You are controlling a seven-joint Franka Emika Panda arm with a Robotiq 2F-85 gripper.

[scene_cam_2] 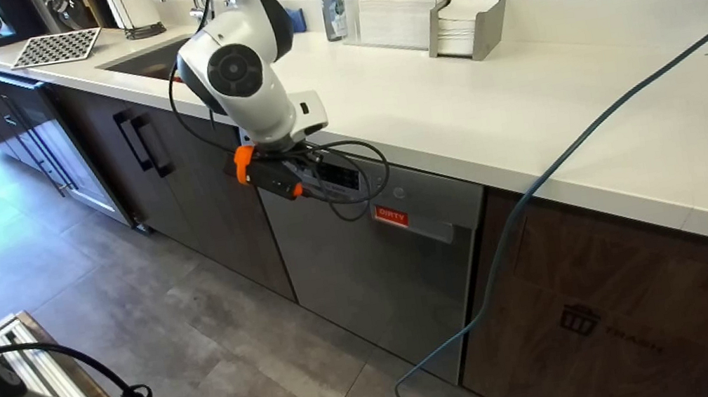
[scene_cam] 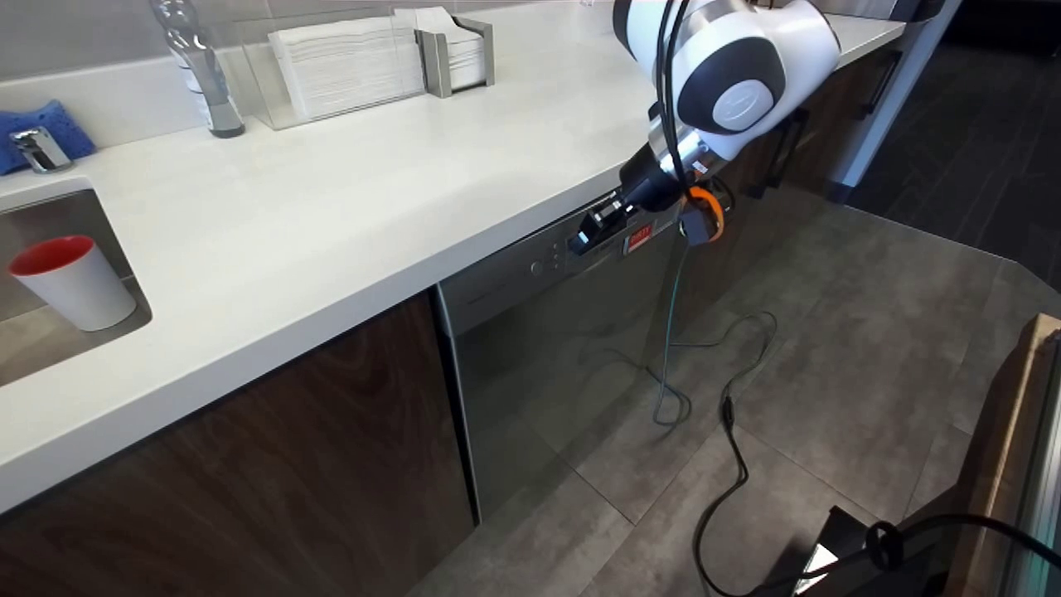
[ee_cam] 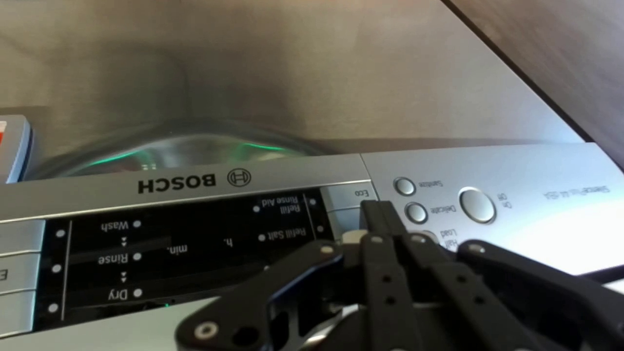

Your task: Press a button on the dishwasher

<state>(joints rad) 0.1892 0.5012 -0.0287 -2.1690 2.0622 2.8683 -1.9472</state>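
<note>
The dishwasher has a brushed steel front in both exterior views (scene_cam: 530, 390) (scene_cam_2: 365, 268) and in the wrist view (ee_cam: 234, 87), where its lettering stands upside down. Its black control strip (ee_cam: 195, 248) shows no lit red display. Round buttons sit to its right: Sanitize (ee_cam: 404, 186), Delicate (ee_cam: 416, 213) and a larger On/Off button (ee_cam: 477, 205). A flat Eco key (ee_cam: 348, 196) is at the strip's edge. My gripper (ee_cam: 378, 209) is shut and empty, fingertips in front of the panel between the flat keys and Delicate. Contact cannot be told. It partly hides the Half Load button. The gripper also shows in an exterior view (scene_cam: 583, 240).
A white countertop (scene_cam: 356, 215) overhangs the panel. A red DIRTY sign (scene_cam_2: 391, 216) is on the dishwasher front. Dark wooden cabinets (scene_cam: 273, 464) flank it. Loose cables (scene_cam_2: 354, 198) hang by the wrist and lie on the floor (scene_cam: 738, 464).
</note>
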